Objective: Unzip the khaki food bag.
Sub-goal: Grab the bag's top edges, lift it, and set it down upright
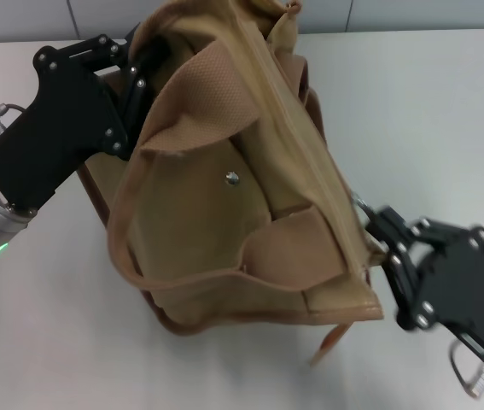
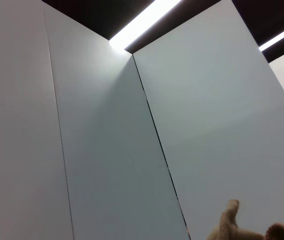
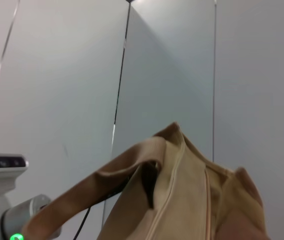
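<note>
The khaki food bag (image 1: 224,222) stands tilted in the middle of the white table, with its silver snap (image 1: 232,178) facing me and its zipper (image 1: 310,145) running along the top. My left gripper (image 1: 142,70) is at the bag's far left end, shut on the fabric there. My right gripper (image 1: 373,220) is at the bag's near right end, shut on the metal zipper pull (image 1: 360,203). The bag's top and zipper also show in the right wrist view (image 3: 182,200). A scrap of tan fabric (image 2: 232,227) shows in the left wrist view.
The white table (image 1: 429,111) runs all round the bag. A brown strap (image 1: 331,340) hangs from the bag's near corner. Grey wall panels (image 2: 106,150) stand behind. My left arm (image 3: 11,220) shows in the right wrist view.
</note>
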You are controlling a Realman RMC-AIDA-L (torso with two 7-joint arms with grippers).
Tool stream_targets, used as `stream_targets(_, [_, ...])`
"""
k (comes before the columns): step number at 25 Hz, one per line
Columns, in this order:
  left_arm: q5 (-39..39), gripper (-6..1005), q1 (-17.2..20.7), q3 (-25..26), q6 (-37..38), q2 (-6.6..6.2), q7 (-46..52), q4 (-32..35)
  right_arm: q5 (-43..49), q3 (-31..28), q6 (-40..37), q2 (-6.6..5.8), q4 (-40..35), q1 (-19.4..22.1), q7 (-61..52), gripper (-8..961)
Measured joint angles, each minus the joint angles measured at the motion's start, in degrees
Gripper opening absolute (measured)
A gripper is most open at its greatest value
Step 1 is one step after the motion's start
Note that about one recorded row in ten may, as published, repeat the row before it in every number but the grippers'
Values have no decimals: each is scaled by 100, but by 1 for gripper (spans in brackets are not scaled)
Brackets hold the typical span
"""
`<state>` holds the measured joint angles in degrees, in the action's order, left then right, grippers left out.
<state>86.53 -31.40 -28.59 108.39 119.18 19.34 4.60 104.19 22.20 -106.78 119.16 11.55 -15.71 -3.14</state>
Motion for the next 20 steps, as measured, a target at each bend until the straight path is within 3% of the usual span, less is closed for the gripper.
stream_targets(5, [-1,103,-53,3,-43,0,0,-3,55,26,-38,3,-284,443,-180,75])
stream_targets(20, [-13,111,-95,2,-64,-1,0,-11,23,59,-276,2,-518,863,-473,118])
